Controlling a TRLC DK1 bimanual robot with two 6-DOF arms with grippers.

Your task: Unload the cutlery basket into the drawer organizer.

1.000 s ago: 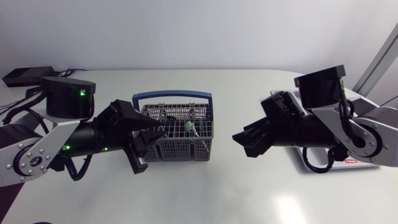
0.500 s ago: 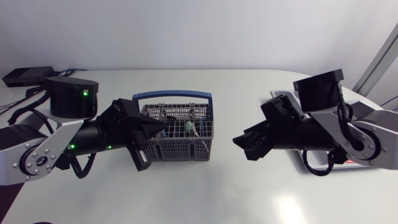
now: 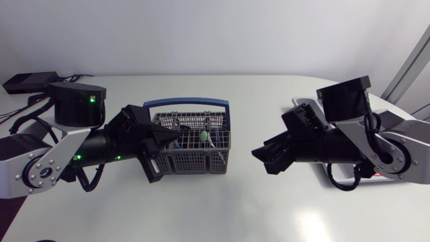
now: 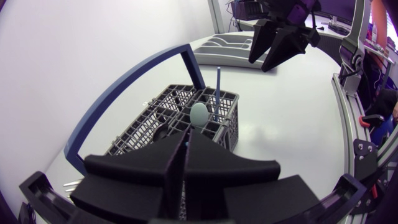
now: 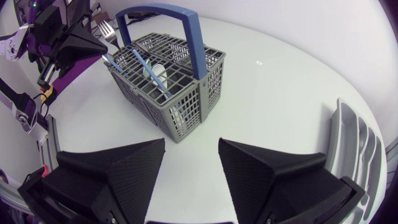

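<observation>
The grey cutlery basket (image 3: 195,160) with a blue handle stands at the table's middle. It holds a pale green spoon (image 3: 205,136), blue-handled pieces (image 5: 138,62) and a fork (image 5: 106,28) at its left end. My left gripper (image 3: 173,140) hangs over that end. In the left wrist view its fingers (image 4: 185,138) are nearly shut, with a narrow gap. In the right wrist view the fork's head rises just above their tips. My right gripper (image 3: 261,153) hovers open right of the basket, nothing between its fingers. The white drawer organizer (image 3: 304,105) lies at the right, mostly hidden under my right arm.
Bare white table lies between the basket (image 5: 186,102) and the organizer (image 5: 354,143), and in front of both arms. A black box (image 3: 27,82) with cables sits at the far left corner.
My left gripper's fingers have nearly closed together over the basket's left end, and the arm has edged slightly right. My right arm has barely shifted.
</observation>
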